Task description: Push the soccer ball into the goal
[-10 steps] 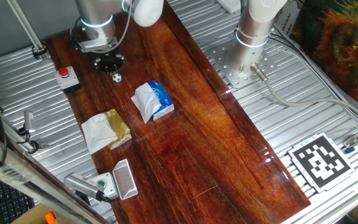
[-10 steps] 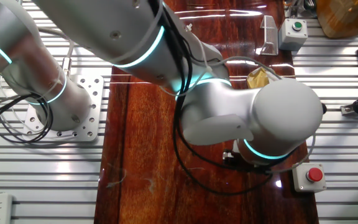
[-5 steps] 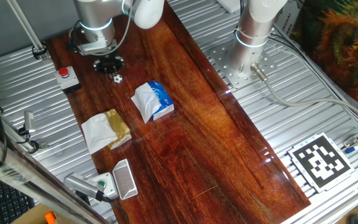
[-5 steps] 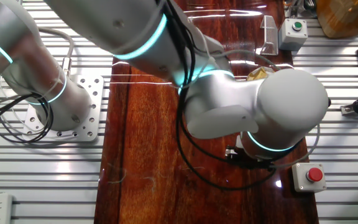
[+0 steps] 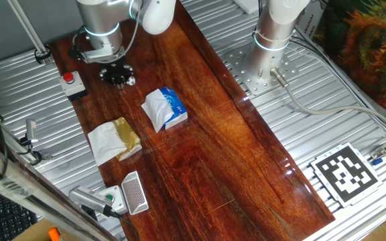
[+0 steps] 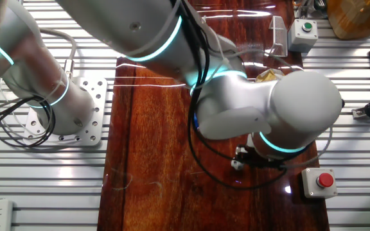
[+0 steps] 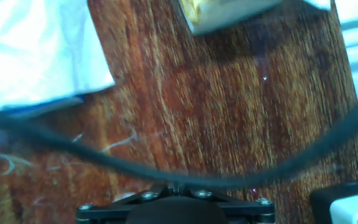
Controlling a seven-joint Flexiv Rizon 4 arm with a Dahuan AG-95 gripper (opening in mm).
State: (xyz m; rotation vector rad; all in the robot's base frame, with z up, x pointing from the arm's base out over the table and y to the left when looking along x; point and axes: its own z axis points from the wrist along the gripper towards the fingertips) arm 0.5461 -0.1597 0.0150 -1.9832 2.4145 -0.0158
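1. Gripper point(image 5: 116, 74) sits low over the far end of the wood table point(image 5: 233, 154), near the red button box point(image 5: 70, 82). The fingers are closed: one fixed view shows a dark clump, the other fixed view hides it under the arm's wrist, and the hand view shows the black base point(image 7: 174, 210).
2. Soccer ball point(image 5: 131, 81) is on the table right at the gripper's edge, on the side toward the tissue pack; touching or just apart, can't tell. In the other fixed view it peeks out from under the wrist point(image 6: 236, 165).
3. Goal point(image 5: 134, 193) stands at the opposite, near end of the table, well apart from the ball, beside a white box with a green button point(image 5: 111, 198).
4. Between ball and goal: blue-and-white tissue pack point(image 5: 165, 108) near the ball, then a white napkin with a gold wrapper point(image 5: 114, 140).
5. Hand view is blurred; a black cable point(image 7: 166, 175) crosses the frame, tissue pack at upper left point(image 7: 36, 50).
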